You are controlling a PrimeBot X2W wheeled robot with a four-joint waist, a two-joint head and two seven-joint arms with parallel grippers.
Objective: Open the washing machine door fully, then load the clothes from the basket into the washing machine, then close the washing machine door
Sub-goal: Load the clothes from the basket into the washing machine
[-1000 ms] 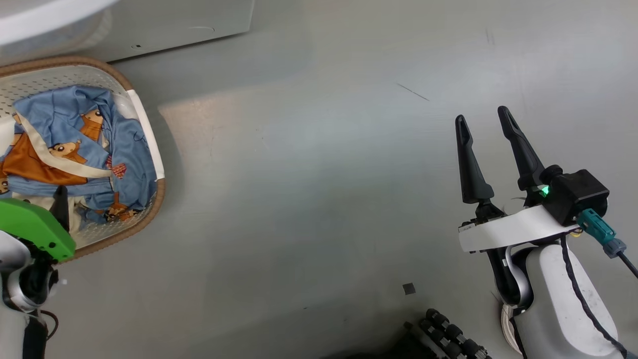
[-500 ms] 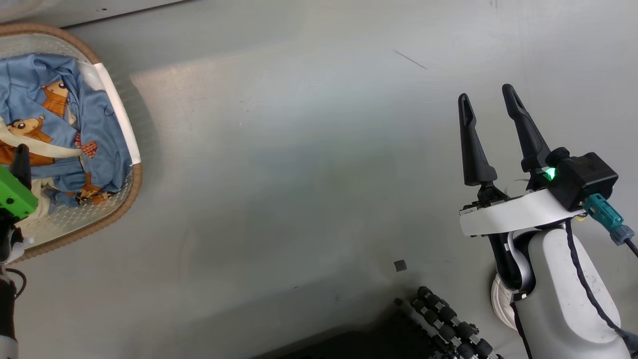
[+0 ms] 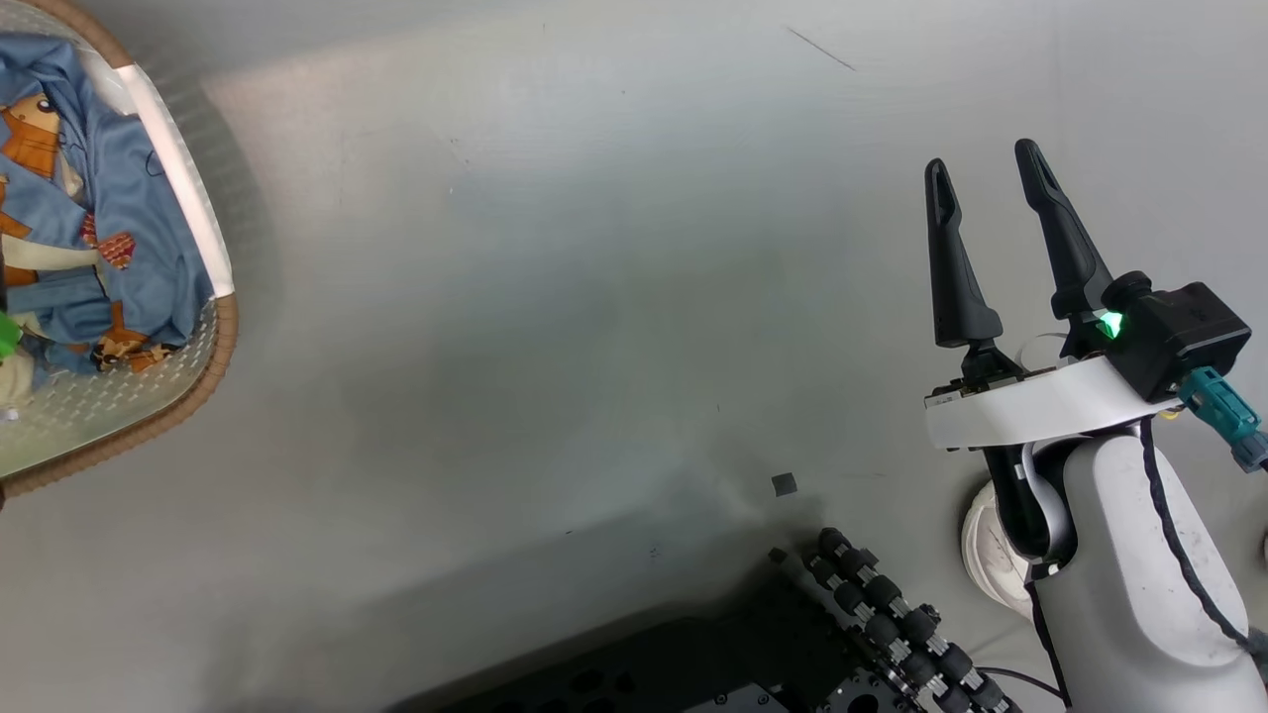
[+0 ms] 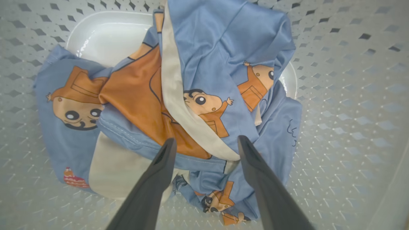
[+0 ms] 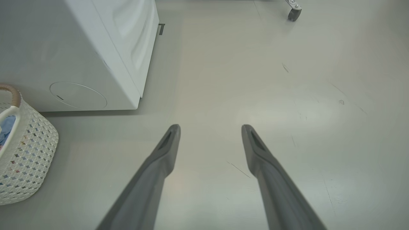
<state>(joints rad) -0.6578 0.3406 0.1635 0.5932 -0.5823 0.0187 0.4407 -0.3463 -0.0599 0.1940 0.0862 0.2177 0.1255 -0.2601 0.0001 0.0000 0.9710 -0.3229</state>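
The clothes (image 4: 204,64), light blue fabric with orange-brown cartoon figures and cream bands, lie heaped in the cream perforated basket (image 4: 351,95). My left gripper (image 4: 206,142) hangs open just above the heap, one finger on each side of a cream band, with nothing between them. In the head view the basket (image 3: 213,342) with the clothes (image 3: 149,238) sits at the far left edge. My right gripper (image 3: 986,168) stands open over bare floor at the right, far from the basket. The right wrist view has that gripper (image 5: 211,127), the washing machine (image 5: 105,48) and the basket (image 5: 28,153). The washing machine door is out of view.
The floor is smooth grey. My dark base with black rollers (image 3: 892,624) lies at the bottom of the head view, a small dark square (image 3: 784,483) just beyond it. A caster wheel (image 5: 294,12) stands far off past the washer's corner.
The head camera has swung, so the basket has slid to the view's left edge and the washer out of it. The right gripper stays open and empty.
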